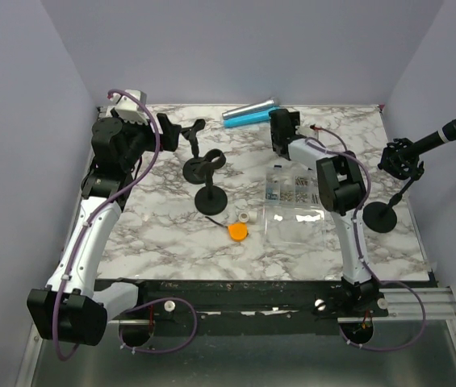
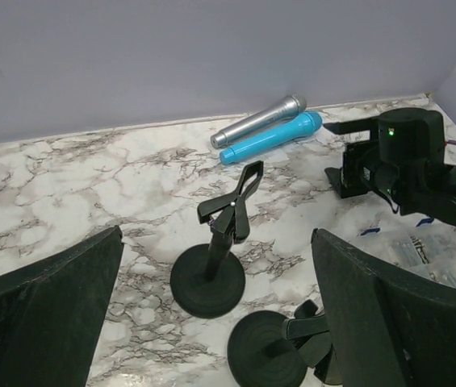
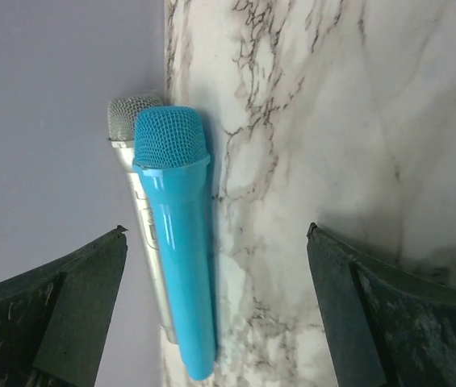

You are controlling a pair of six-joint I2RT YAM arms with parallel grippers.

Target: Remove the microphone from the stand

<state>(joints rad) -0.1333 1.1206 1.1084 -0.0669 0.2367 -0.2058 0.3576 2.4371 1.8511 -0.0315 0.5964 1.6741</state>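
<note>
Both left gripper (image 2: 217,242) and right gripper (image 3: 216,242) are hanging open; we are logging the black mic (image 1: 445,131), slanting up-right, lying right of the nearer latter.

Left arm (image 1: 90,234), left of top view: white link shells, black joint housings, purple cable (image 1: 158,137) looping alongside. Right arm (image 1: 347,234) same build, green lights (image 2: 391,135) on its wrist. Right gripper (image 3: 215,234) fingers black, dust-scuffed.
</note>
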